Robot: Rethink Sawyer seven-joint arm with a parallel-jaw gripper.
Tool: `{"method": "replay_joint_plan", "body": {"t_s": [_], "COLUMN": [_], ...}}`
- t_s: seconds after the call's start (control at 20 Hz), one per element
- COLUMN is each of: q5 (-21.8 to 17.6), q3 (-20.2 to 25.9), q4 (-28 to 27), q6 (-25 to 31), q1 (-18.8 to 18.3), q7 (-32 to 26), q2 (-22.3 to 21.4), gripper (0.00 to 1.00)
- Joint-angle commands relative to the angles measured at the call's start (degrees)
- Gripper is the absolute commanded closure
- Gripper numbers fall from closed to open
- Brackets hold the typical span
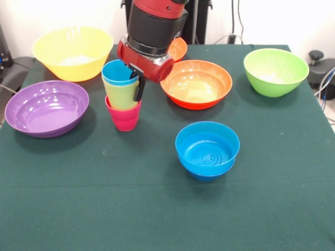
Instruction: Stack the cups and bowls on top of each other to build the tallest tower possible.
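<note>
On the left sit the purple bowl (47,108) and the big yellow bowl (73,53). Next, three cups stand upright, mouths up: pink cup (124,117) at the bottom, yellow cup (121,95) inside it, light blue cup (118,72) on top. The red arm (153,32) comes straight down beside them. Its gripper (139,86) has one black finger against the cups; the gripper is shut. Then come two orange bowls (197,83), the nested blue bowls (207,150) in front, and the green bowl (276,71).

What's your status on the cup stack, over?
Gripper down at the light blue cup, shut. Cups nested: blue in yellow cup in pink cup. Blue bowls nested. Nothing blocking.
</note>
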Motion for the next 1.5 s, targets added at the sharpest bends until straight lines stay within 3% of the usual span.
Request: {"method": "replay_joint_plan", "body": {"t_s": [0.05,1.5], "q5": [2.4,2.3], "q3": [7.9,6.9], "q4": [2.3,1.0], "q6": [-2.7,-4.8], "q1": [-0.7,-0.8], "q7": [10.2,9.5], "q2": [3.6,6.1], "gripper": [1.0,1.0]}}
